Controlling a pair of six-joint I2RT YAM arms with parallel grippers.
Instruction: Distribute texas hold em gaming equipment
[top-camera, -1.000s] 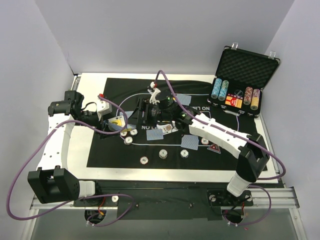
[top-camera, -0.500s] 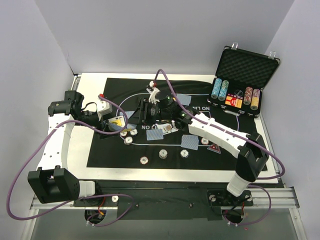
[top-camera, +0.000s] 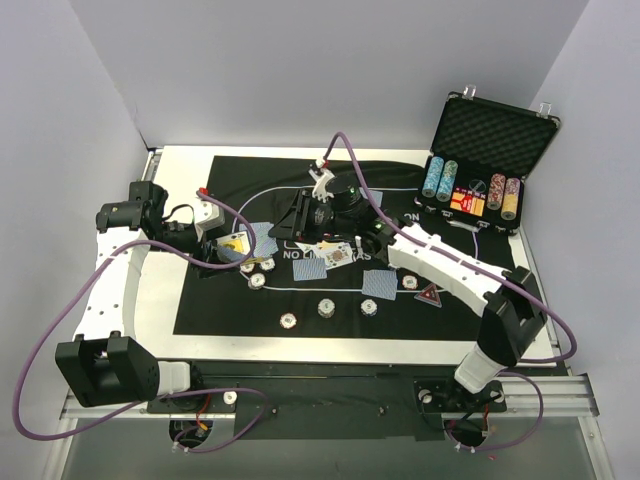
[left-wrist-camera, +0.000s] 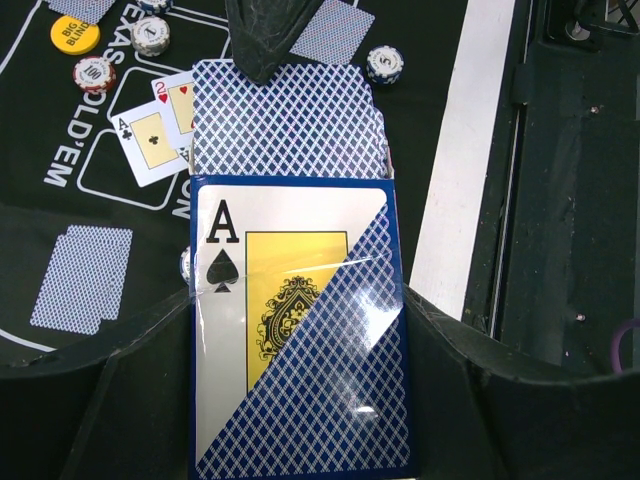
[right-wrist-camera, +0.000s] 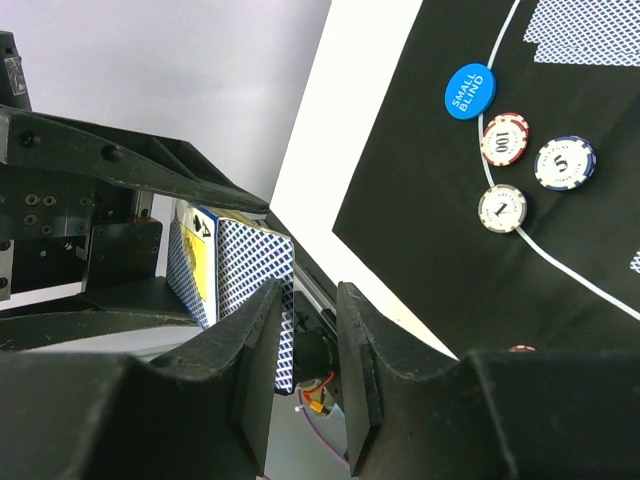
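Observation:
My left gripper (left-wrist-camera: 297, 330) is shut on the sides of a blue card box (left-wrist-camera: 300, 350) with an ace of spades on its face. Blue-backed playing cards (left-wrist-camera: 290, 120) stick out of the box's far end. My right gripper (right-wrist-camera: 308, 295) stands at that end, jaws narrowly apart, one card's edge (right-wrist-camera: 286, 330) against the left finger. In the top view the box (top-camera: 235, 243) is over the mat's left part, with the right gripper (top-camera: 283, 226) just right of it. An ace of clubs (left-wrist-camera: 150, 140) and a two of hearts (left-wrist-camera: 176, 104) lie face up on the mat.
On the black mat (top-camera: 230, 300) lie face-down cards (top-camera: 379, 284), poker chips (top-camera: 326, 308), a red triangle marker (top-camera: 430, 296), a yellow disc (left-wrist-camera: 75, 35) and a blue disc (right-wrist-camera: 470, 90). An open case (top-camera: 490, 150) with tall chip columns (top-camera: 440, 180) stands back right.
My right gripper's jaws have narrowed and its wrist has shifted up and to the right. The left arm and the box have stayed put.

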